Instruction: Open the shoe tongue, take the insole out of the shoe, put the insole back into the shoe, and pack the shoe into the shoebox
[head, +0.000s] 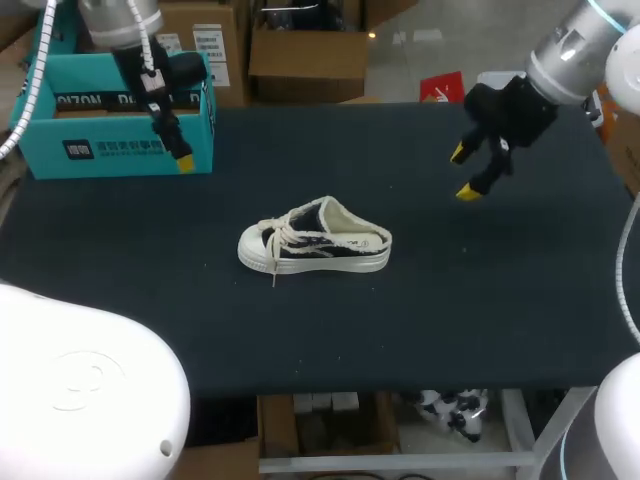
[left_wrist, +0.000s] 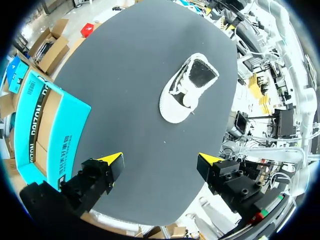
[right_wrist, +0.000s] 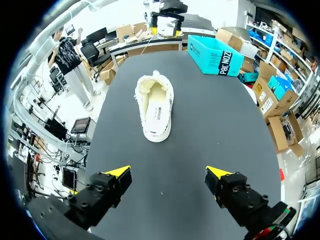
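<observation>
The left fingers (left_wrist: 113, 161) are spread wide with nothing between them, hanging above the desk beside the box; the right fingers (right_wrist: 119, 173) are spread just as wide and also hold nothing, poised above the far right part of the desk. The dark, cloth-covered desk (head: 520, 300) carries everything. At its far left corner sits the open turquoise cardboard shoebox (head: 110, 150), its brown inside showing in the left wrist view. Near the middle of the desk, well apart from the box and from both sets of fingers, stands the black canvas low shoe with white sole and cream laces (head: 315, 245). It is upright on its sole, toe towards the left arm's side and heel towards the right. Its tongue is raised, and a pale insole (right_wrist: 157, 112) lies inside it.
</observation>
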